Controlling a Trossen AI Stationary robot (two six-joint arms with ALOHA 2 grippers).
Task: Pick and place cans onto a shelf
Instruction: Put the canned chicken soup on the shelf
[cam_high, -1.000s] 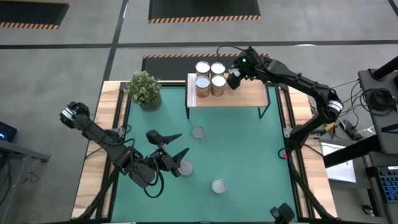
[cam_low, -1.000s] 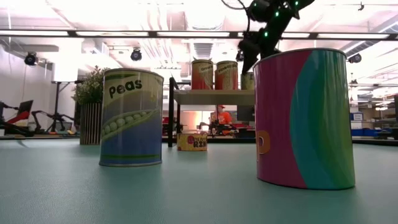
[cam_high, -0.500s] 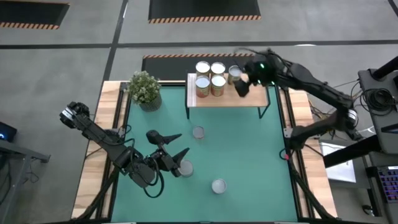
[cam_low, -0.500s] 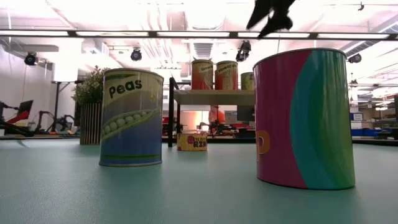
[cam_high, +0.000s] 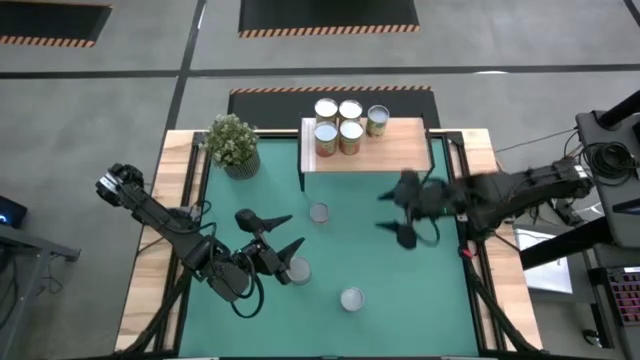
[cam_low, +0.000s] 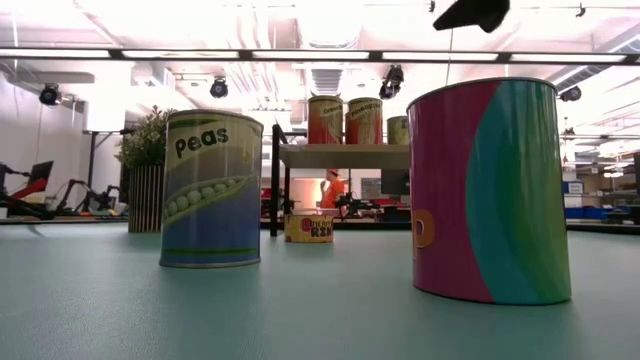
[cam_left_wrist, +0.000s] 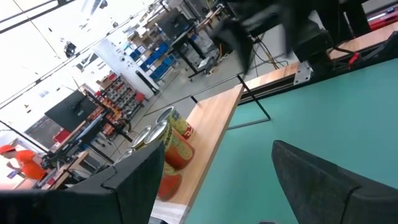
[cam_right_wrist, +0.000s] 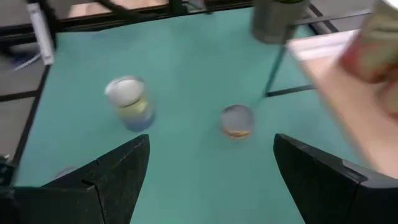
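The wooden shelf (cam_high: 385, 148) stands at the mat's far edge with several cans on it, the rightmost (cam_high: 377, 120) a little apart from the rest. Three cans stand on the green mat: a low one (cam_high: 319, 212), one (cam_high: 298, 268) beside my left gripper, and one (cam_high: 351, 298) near the front. My left gripper (cam_high: 278, 234) is open and empty at the mat's near left. My right gripper (cam_high: 397, 214) is open and empty above the mat's right middle, in front of the shelf. Its wrist view shows two of the mat's cans (cam_right_wrist: 127, 102) (cam_right_wrist: 236, 120) ahead of it.
A potted plant (cam_high: 232, 142) stands at the mat's far left corner. Wooden rails (cam_high: 185, 200) border the mat on both sides. The shelf's thin black legs (cam_high: 426, 182) stand on the mat. Open mat lies between the low can and my right gripper.
My right gripper has drawn back from the shelf toward the table's near edge and is now above the mat's right middle. The can it was beside stays upright on the shelf, right of the other cans.
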